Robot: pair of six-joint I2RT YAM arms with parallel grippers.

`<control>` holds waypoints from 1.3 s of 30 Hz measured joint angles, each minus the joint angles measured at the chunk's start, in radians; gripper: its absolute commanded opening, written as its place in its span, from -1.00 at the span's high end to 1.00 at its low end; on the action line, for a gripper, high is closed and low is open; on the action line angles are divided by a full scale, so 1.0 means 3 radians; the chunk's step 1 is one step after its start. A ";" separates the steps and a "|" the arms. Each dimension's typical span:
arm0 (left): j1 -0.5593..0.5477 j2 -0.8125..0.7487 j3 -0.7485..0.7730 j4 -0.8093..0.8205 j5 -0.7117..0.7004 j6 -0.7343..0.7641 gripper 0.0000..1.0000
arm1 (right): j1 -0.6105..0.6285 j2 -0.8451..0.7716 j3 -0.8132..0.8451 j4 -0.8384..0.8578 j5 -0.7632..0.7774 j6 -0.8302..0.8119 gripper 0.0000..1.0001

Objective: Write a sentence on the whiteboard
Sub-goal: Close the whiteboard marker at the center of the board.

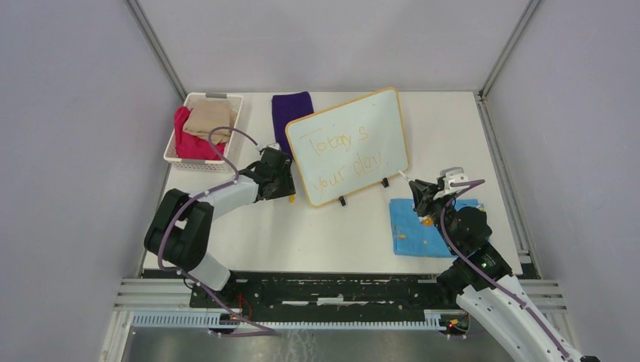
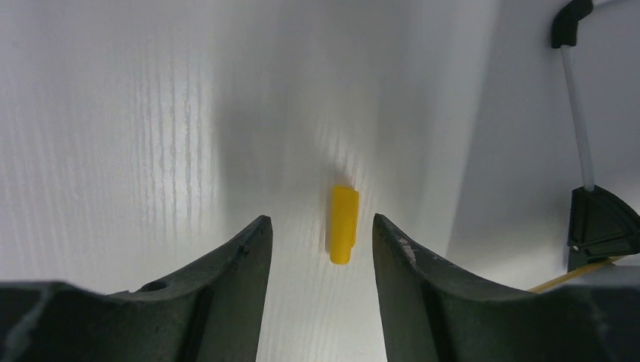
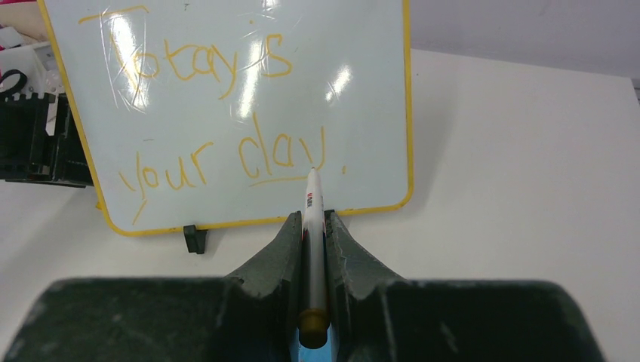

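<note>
The whiteboard leans up at mid-table on black clip feet, with a yellow frame. The sentence is in yellow, in two lines: "Today's your day". My right gripper sits at the board's lower right corner, shut on a white marker whose tip points at the board just below "day". My left gripper is beside the board's left edge. In the left wrist view it is open, low over the table, and a small yellow cap lies just beyond its fingertips, touching neither.
A blue cloth lies under the right arm. A white basket with pink and beige cloths stands at the back left, and a purple cloth lies behind the board. A black clip foot of the board shows right of the left fingers.
</note>
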 measured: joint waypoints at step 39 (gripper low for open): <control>-0.0136 -0.0470 -0.0104 -0.0576 -0.0294 -0.0379 0.13 | 0.0000 -0.0153 -0.0051 -0.0001 0.0011 0.0010 1.00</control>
